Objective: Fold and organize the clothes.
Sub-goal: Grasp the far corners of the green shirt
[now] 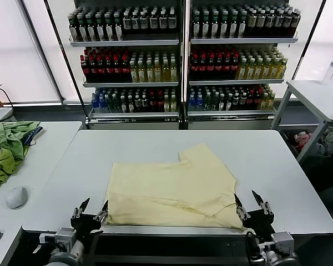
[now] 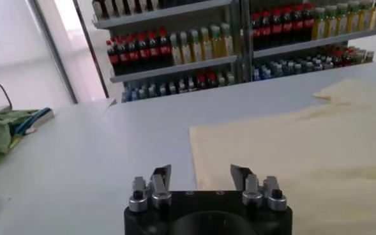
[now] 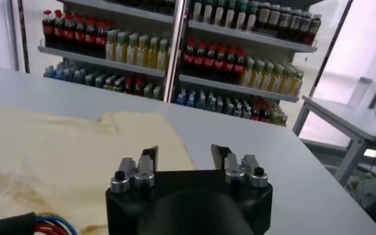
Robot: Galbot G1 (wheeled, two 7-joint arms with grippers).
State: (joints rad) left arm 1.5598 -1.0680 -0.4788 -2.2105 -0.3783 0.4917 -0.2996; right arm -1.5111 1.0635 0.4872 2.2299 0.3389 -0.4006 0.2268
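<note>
The pale yellow T-shirt [image 1: 175, 188] lies partly folded on the white table [image 1: 277, 166], its near hem along the table's front edge; one sleeve points toward the back. It also shows in the left wrist view [image 2: 302, 147] and the right wrist view [image 3: 60, 144]. My left gripper [image 1: 92, 209] is open and empty at the shirt's near left corner, seen in the left wrist view [image 2: 200, 175]. My right gripper [image 1: 251, 205] is open and empty at the near right corner, seen in the right wrist view [image 3: 185, 156]. The neck label is not visible.
A heap of green and purple garments [image 1: 8, 149] and a white mouse [image 1: 16, 197] lie on the side table at left. Shelves of bottles [image 1: 180, 55] stand behind. Another white table [image 1: 322, 97] stands at back right.
</note>
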